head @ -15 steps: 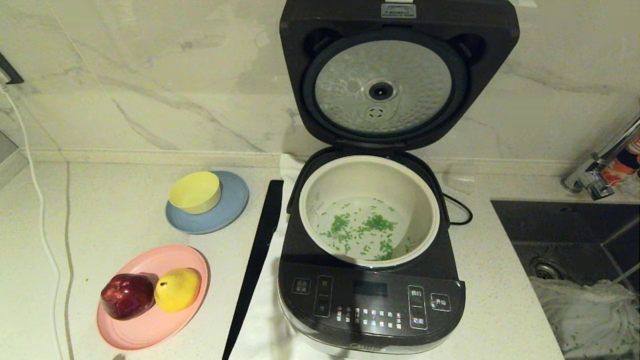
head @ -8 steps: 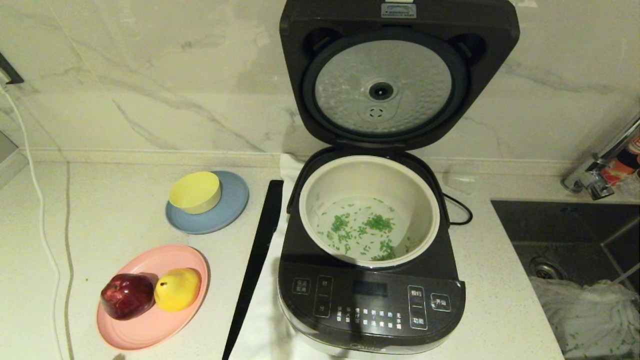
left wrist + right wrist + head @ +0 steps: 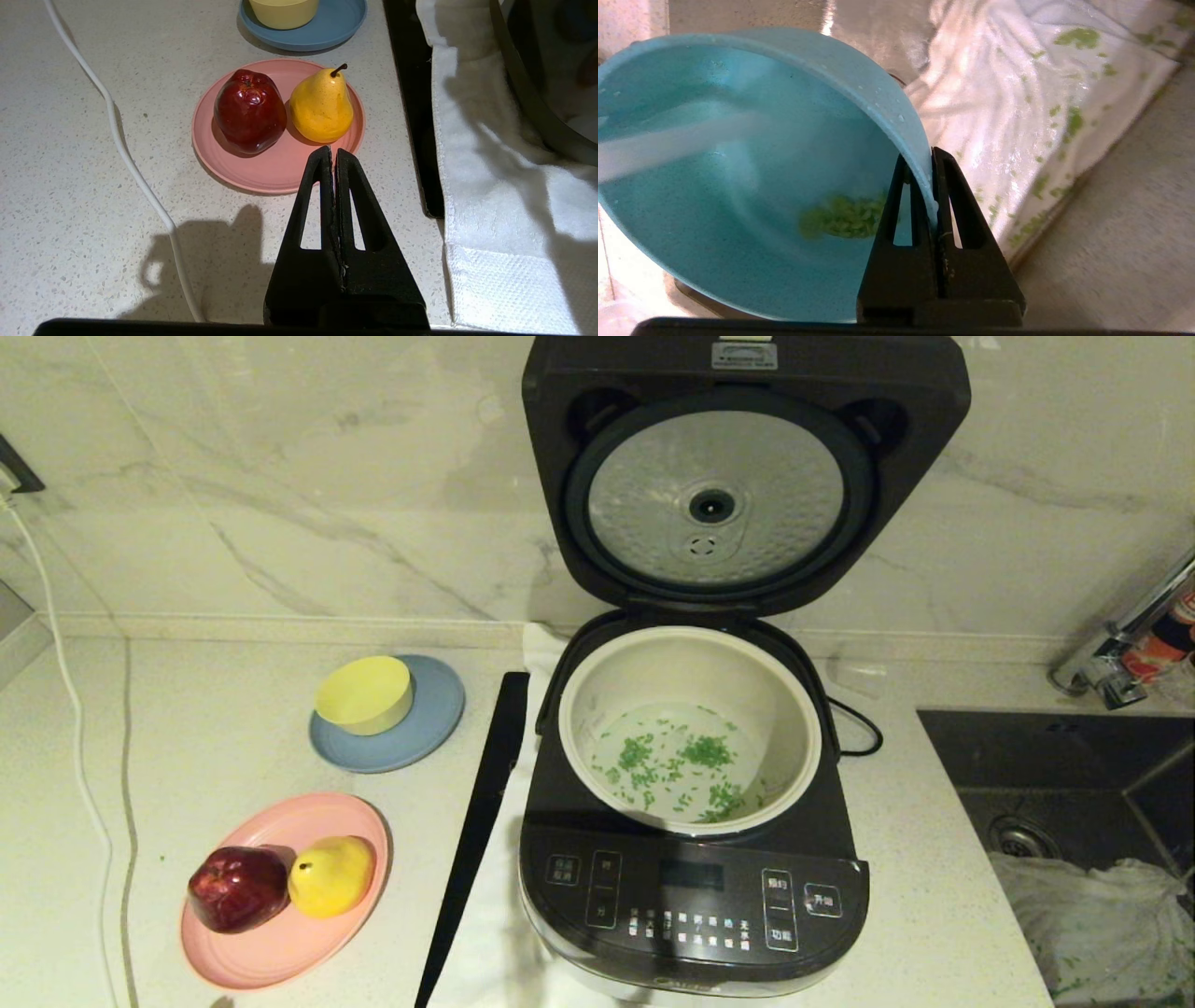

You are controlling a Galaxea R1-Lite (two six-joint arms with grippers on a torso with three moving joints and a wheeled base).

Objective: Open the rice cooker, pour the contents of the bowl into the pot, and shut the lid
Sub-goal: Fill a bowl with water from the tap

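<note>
Teal plastic fills my right wrist view — the right gripper [image 3: 931, 186] is clamped on the bowl [image 3: 738, 163] rim, off by the sink cloth [image 3: 1041, 116], a few green contents [image 3: 845, 217] left inside. The pot [image 3: 689, 649] holds the rest; the lid [image 3: 742, 476] stands open. The left gripper [image 3: 333, 161] is pinched shut, empty, near the pink plate [image 3: 261, 172]. Next, set the bowl down and close the lid. The right gripper and bowl have shifted since a second ago.

Dark grey-black rounded-square rice cooker [image 3: 693, 859] carries white button labels; its hinged lid [image 3: 745, 476] shows a dimpled silver plate. Cream-white round pot [image 3: 689, 728] holds bright green flakes [image 3: 686, 765]. Teal-blue plastic bowl [image 3: 752, 177] shows a green clump at 4 o'clock. Speckled off-white countertop [image 3: 215, 747]; white marble wall [image 3: 280, 476] with grey veins.
</note>
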